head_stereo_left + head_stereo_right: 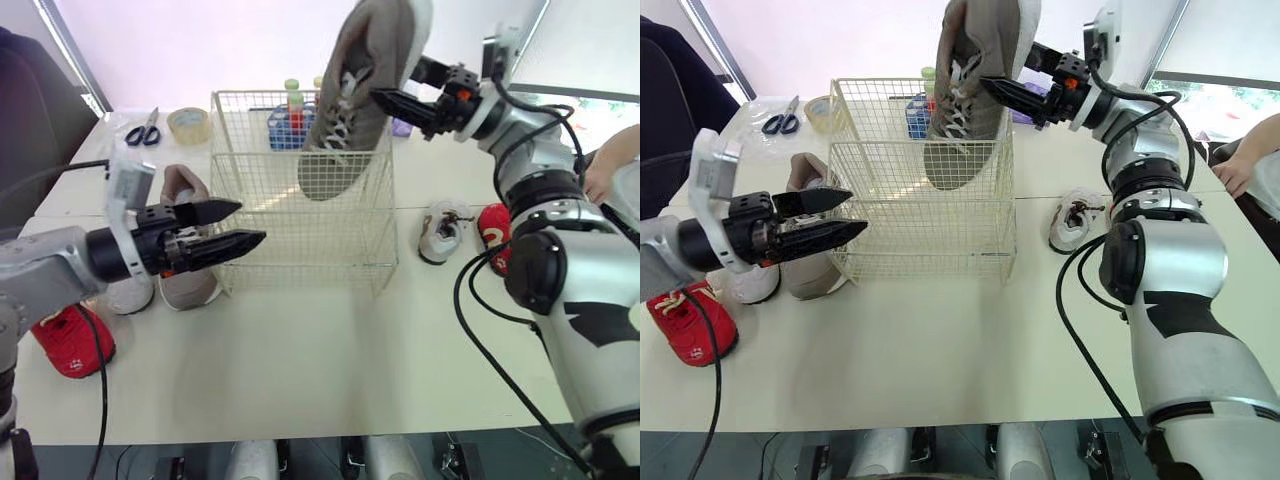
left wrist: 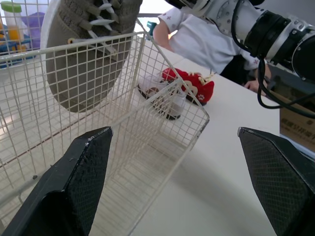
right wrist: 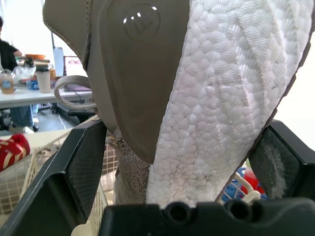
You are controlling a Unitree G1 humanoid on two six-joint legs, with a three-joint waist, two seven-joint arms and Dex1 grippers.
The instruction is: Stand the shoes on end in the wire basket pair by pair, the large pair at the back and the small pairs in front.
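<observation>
A wide cream table (image 1: 330, 350) fills the foreground, with its near edge above a dark floor (image 1: 740, 455). Behind it, a pale wall (image 1: 200, 40) glows with strong daylight. At the upper right, a window (image 1: 1225, 100) under a white roller blind (image 1: 1230, 40) shows greenery outside. A dark chair back (image 1: 30, 110) stands at the table's left end. The right wrist view shows a second table (image 3: 29, 101) farther off.

table (image 1: 330, 350) is bearing wire basket (image 1: 300, 215) just ahead of left gripper (image 1: 250, 222) | beige shoe (image 1: 190, 285) lying beside that gripper | scissors (image 1: 146, 130), tape (image 1: 188, 124) resting beyond
</observation>
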